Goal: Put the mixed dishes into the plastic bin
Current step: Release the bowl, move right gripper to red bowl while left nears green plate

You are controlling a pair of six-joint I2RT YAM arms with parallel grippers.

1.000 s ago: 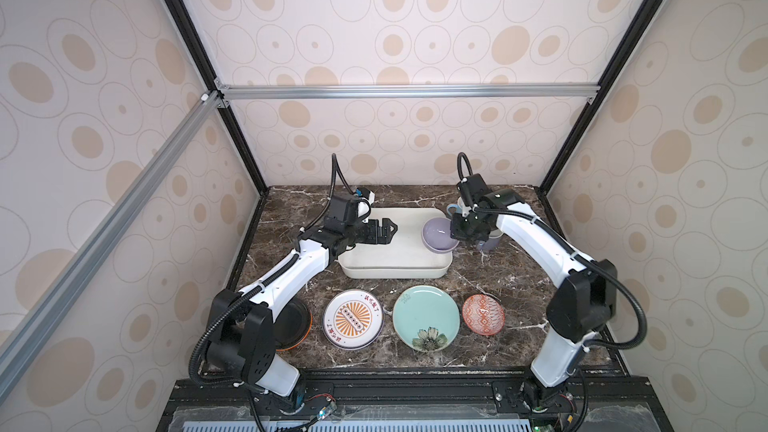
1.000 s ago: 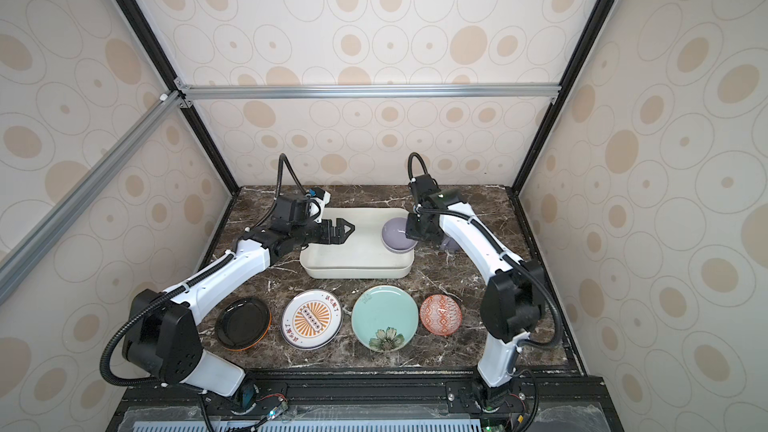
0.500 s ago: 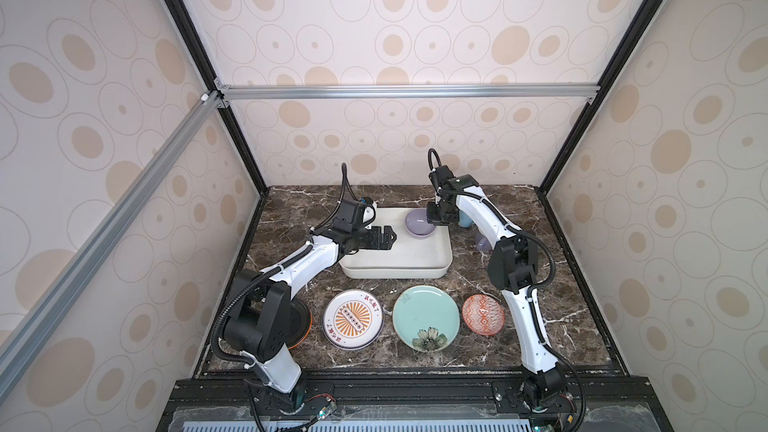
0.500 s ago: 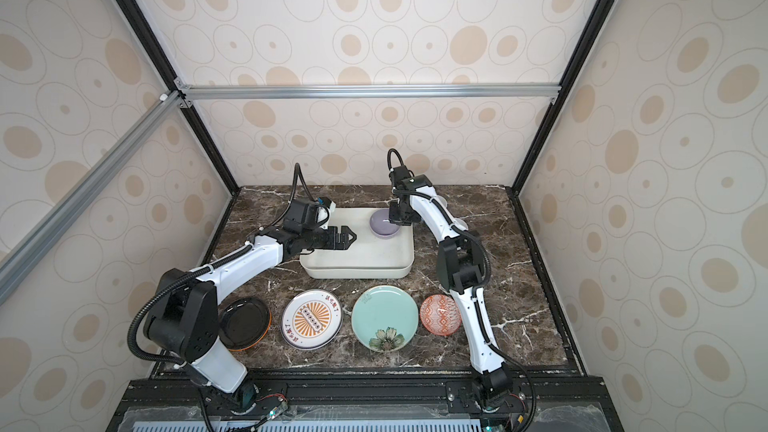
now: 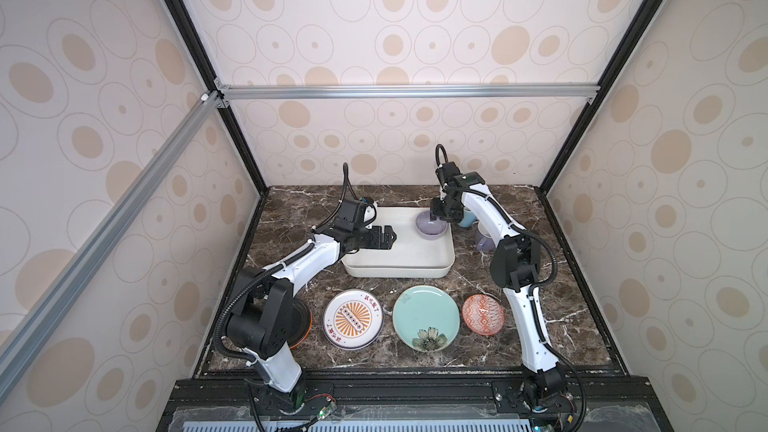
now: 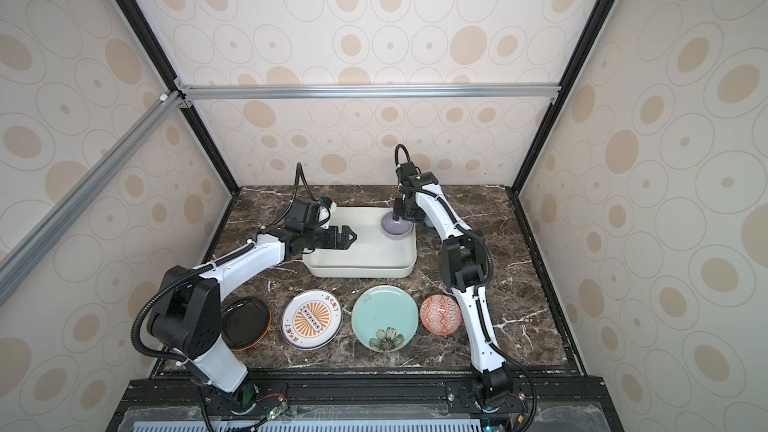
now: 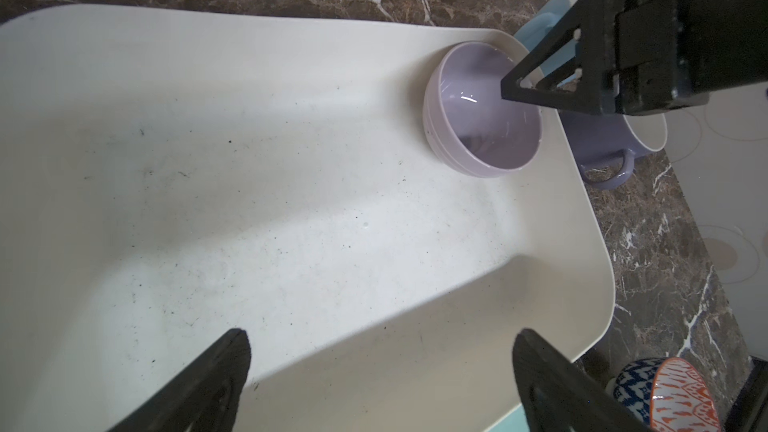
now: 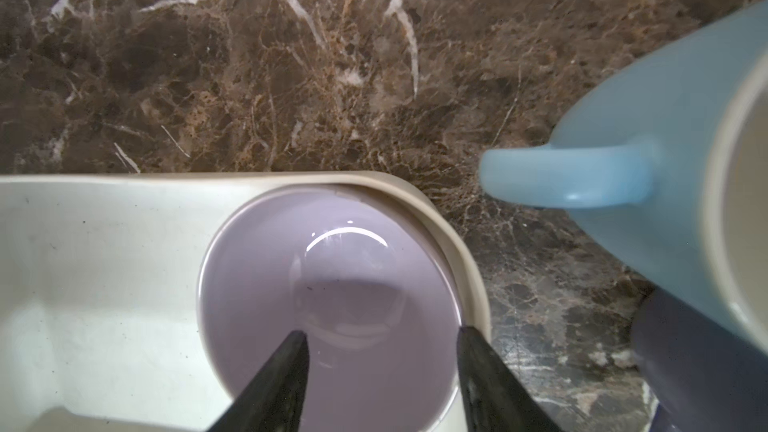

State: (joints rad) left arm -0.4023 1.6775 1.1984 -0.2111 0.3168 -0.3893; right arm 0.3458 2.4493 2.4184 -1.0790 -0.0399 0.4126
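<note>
The right hand (image 8: 382, 336) is standing with its two black fingers parted, straddling the rim of the round lavender ceramic bowl (image 8: 332, 276). One finger is reaching inside the bowl and the other is hanging outside it, over the wall of the white shallow plastic bin (image 8: 83, 268). Neither is pinching the rim in the right wrist view. The left wrist view is catching that hand from the side, one fingertip dipping into the bowl. Both top views are placing the bowl on the bin's floor, tucked into its far right corner.

The left hand (image 7: 380, 336) is hovering wide open over the bin's left side, holding nothing.

Just outside that corner, a light blue mug (image 8: 644, 89) and a lavender mug (image 7: 602, 139) are sitting on the dark marble worktop (image 8: 249, 56).

Along the front, a white plate with an orange sunburst (image 5: 353, 320), a teal flowered plate (image 5: 426, 317) and a small red-patterned bowl (image 5: 483, 313) are lying in a row. A black orange-rimmed plate (image 6: 245, 322) is showing nearly whole in a top view. Only the left wrist view is revealing the small bowl's blue-and-white outside.
</note>
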